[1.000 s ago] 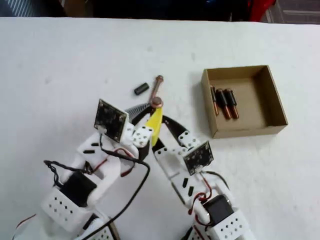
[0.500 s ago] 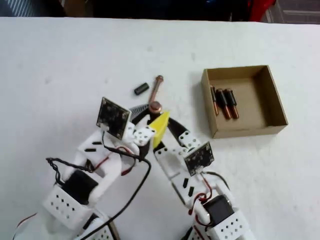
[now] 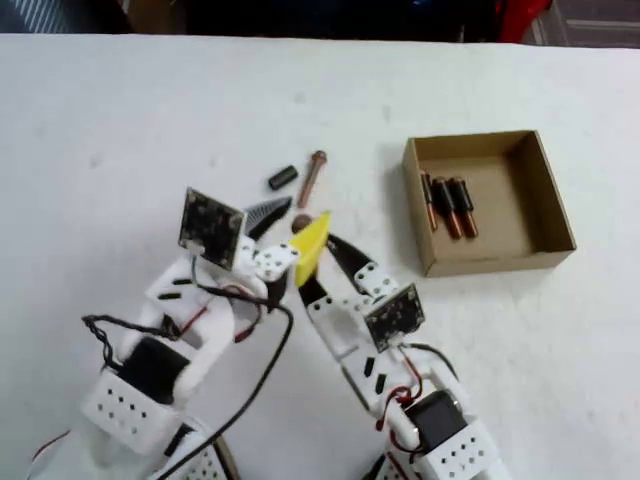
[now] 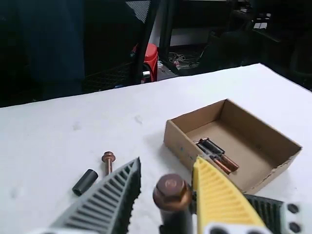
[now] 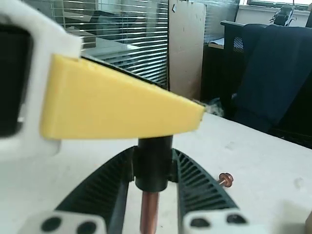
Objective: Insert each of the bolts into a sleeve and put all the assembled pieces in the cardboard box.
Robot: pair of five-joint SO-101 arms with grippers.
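Note:
My right gripper (image 5: 152, 168) is shut on a black sleeve (image 5: 152, 161) with a copper bolt pushed through it; the shaft sticks out below. The bolt's head (image 4: 170, 192) stands between the grey finger and the yellow finger (image 4: 217, 195) of my left gripper (image 4: 167, 163), which is open and not touching it. In the high view both grippers (image 3: 306, 212) (image 3: 320, 247) meet at mid-table around this held bolt (image 3: 300, 222). A loose bolt (image 3: 311, 178) and a loose black sleeve (image 3: 283, 178) lie just beyond. The cardboard box (image 3: 478, 262) to the right holds three assembled pieces (image 3: 448, 205).
The box's near wall (image 4: 178, 141) stands a short way right of the grippers. White tabletop stretches bare to the left and far side. Cables trail from the left arm (image 3: 150, 340) near the front edge. Dark furniture lies beyond the table's far edge.
The left gripper has opened off the bolt head and its arm has shifted left and back. The right gripper has kept its hold on the sleeve with the bolt in it.

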